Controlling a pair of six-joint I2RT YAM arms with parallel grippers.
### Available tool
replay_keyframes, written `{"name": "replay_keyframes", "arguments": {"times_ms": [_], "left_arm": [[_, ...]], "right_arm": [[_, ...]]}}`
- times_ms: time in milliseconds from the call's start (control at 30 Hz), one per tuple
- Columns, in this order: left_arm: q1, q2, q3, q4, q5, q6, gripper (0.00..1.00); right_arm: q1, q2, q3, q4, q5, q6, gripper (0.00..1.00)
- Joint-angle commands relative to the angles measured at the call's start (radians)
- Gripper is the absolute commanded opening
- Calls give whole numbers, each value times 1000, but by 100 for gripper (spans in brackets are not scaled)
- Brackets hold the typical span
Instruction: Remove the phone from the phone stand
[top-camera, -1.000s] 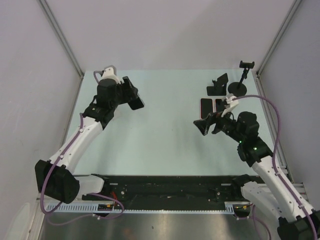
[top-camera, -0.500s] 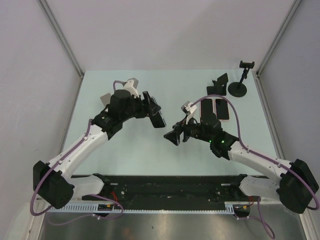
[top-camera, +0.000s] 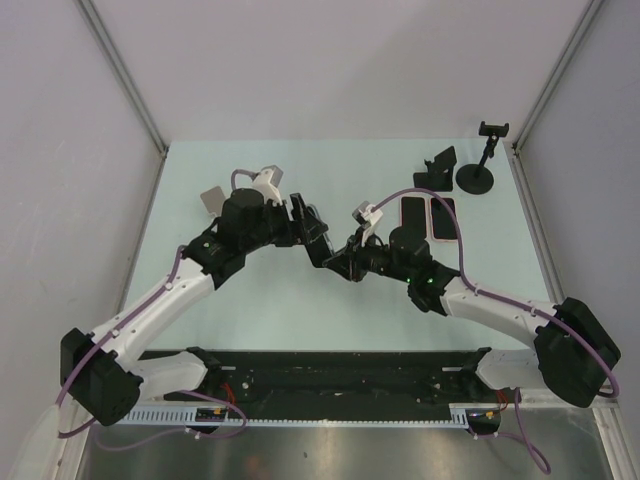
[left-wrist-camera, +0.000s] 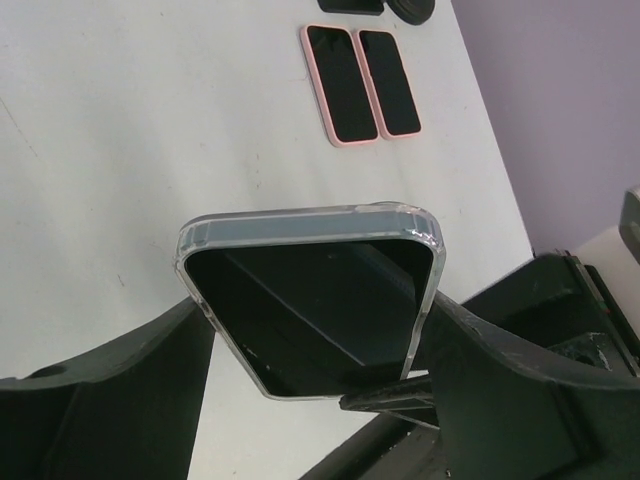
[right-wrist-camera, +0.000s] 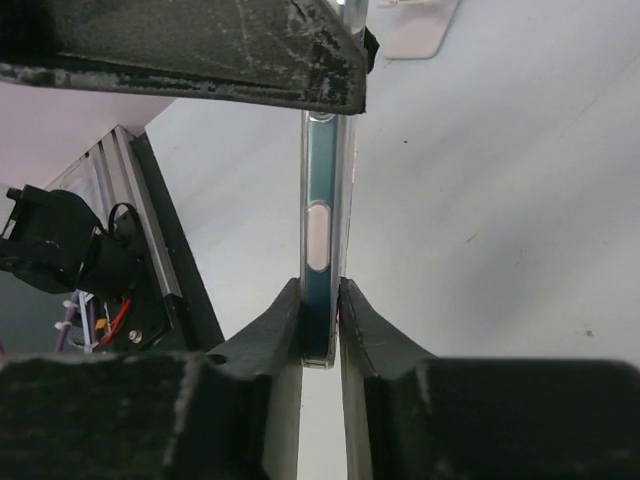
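Observation:
A phone (top-camera: 318, 236) in a clear case with a dark screen hangs in the air over the middle of the table. My left gripper (top-camera: 312, 230) is shut on it across its width; in the left wrist view the phone (left-wrist-camera: 310, 300) sits between both fingers of the left gripper (left-wrist-camera: 318, 308). My right gripper (top-camera: 336, 258) is shut on the phone's thin edge (right-wrist-camera: 325, 200), and the right gripper (right-wrist-camera: 320, 300) has both pads against the case. A black phone stand (top-camera: 438, 168) sits at the back right, nothing on it.
A second stand with a round base (top-camera: 477, 177) and a clamp on top (top-camera: 493, 127) is at the back right corner. Two pink-cased phones (top-camera: 414, 213) (top-camera: 443, 217) lie flat side by side in front of the stands. Walls enclose the table.
Both arms have swung in to the table's middle, the left one carrying the phone. The right gripper went from open to shut on the phone's edge.

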Motion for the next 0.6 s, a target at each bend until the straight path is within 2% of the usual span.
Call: {"name": "replay_keyframes", "arguments": {"times_ms": [0,33,100,133,200,233,300,333,433,567], "left_arm": [[-6,-40,3,65,31,-19,9],[-6,-43,3,65,33,-17,15],[-8,-48,3,64,22,-3,25],[-6,-58,3,65,17,1,39],[-5,-72,3,65,-13,30,55],[-4,-83,4,62,-25,44,68],[-1,-124,0,64,-70,81,80],[0,-146,-3,62,-90,93,90],[3,-238,-17,58,-195,162,100],[3,-393,-72,59,-357,310,100]], "right_arm": [[6,-3,5,72,-4,5,10],[6,-6,5,69,-1,5,0],[6,-13,5,58,8,4,0],[6,-13,5,54,11,4,0],[4,-20,5,43,16,4,0],[4,-27,5,38,19,5,0],[-3,-30,5,23,40,17,0],[-9,-35,5,17,46,24,0],[-43,-33,7,-11,62,59,0],[-95,-35,5,-72,108,93,0]]}}
